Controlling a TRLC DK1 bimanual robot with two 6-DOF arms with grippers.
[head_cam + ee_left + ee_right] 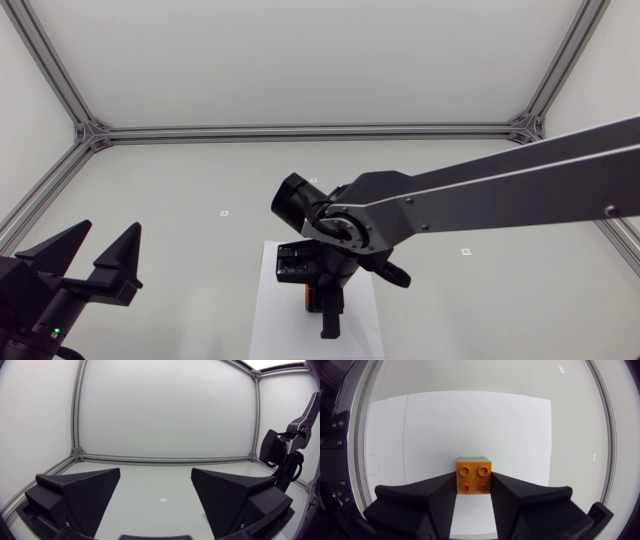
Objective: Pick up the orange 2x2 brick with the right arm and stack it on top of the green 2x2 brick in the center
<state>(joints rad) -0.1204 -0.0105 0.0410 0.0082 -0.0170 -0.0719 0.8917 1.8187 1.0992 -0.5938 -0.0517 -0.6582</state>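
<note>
A: Where was the orange brick [473,476]?
B: Clamped in the right gripper [473,483], directly over the green brick [473,457], probably for pressing on. The left gripper [156,471] hung open, far from it.

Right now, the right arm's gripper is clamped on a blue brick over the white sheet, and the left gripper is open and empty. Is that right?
Not quite: the brick is orange, not blue, as the right wrist view shows. It sits clamped between the fingers of the right gripper, over the white sheet. The left gripper is indeed open and empty.
</note>
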